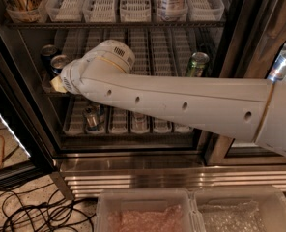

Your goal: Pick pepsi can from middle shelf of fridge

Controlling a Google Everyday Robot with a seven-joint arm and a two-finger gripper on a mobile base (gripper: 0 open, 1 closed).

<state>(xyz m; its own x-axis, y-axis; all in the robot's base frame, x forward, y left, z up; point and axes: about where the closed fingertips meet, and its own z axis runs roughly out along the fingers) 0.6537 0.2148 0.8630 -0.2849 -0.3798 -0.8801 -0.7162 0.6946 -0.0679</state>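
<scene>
Now the gripper (60, 84) sits at the middle shelf's (155, 52) left edge.

Shop- or canteen-like drinks corner, commercial display fridge (133, 178), white lane trays (133, 4) above the gripper (58, 84), gripper at the middle shelf (157, 52) left end beside drink cans (61, 62), loose cables (17, 219) on speckled floor (29, 191) below, clear plastic bins (148, 197) lower right.

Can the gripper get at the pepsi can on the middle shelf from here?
Yes. The gripper is inside the fridge at the left end of the middle shelf, already closed around the pepsi can. A second can right beside it may get bumped.
</scene>
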